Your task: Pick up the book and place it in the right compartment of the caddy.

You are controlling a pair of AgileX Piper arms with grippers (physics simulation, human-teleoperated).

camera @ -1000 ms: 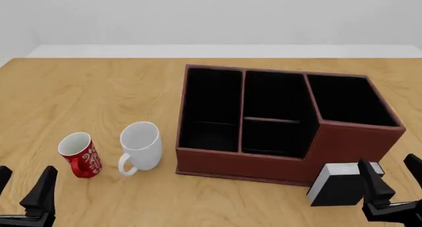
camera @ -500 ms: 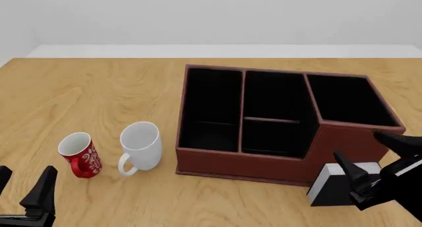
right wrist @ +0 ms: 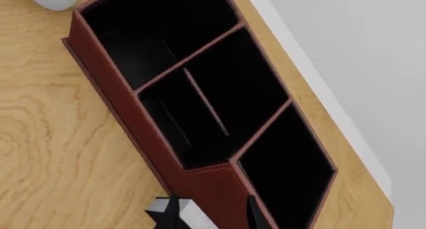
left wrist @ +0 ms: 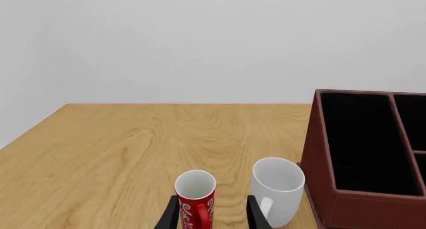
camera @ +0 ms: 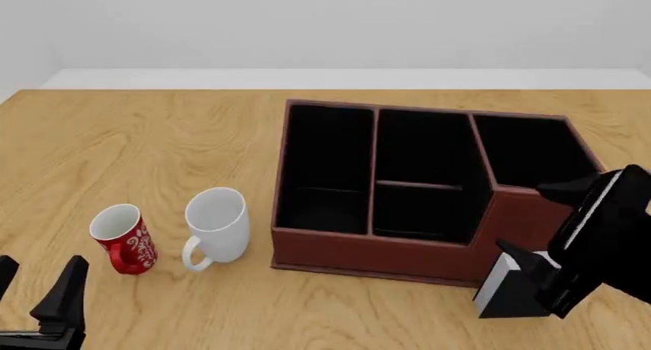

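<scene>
Left wrist view: left arm idle, its fingers (left wrist: 211,216) spread with nothing between them, framing the red mug (left wrist: 195,198); white mug (left wrist: 276,190) sits between red mug and caddy (left wrist: 362,159). No change here versus a second ago. Front view: right arm has swung up and in from the caddy's near-right corner; its gripper (camera: 544,283) now hangs tilted over the book (camera: 516,287), fingertips down at the book's top edge. A second ago it sat low beside the book. Book hasn't moved: upright on the tabletop (camera: 152,136), just beside the caddy's front wall, below the right compartment (camera: 529,153). Whether the fingers are grasping the book I cannot tell; arm body hides them. Right wrist view: looking down the caddy's front wall, two finger tips (right wrist: 169,215) at the bottom edge with a sliver of the book's white pages (right wrist: 193,215) between them, so probably straddling it, not clearly clenched. Reads as grasp approach; lift and drop into the right compartment not yet done.
</scene>
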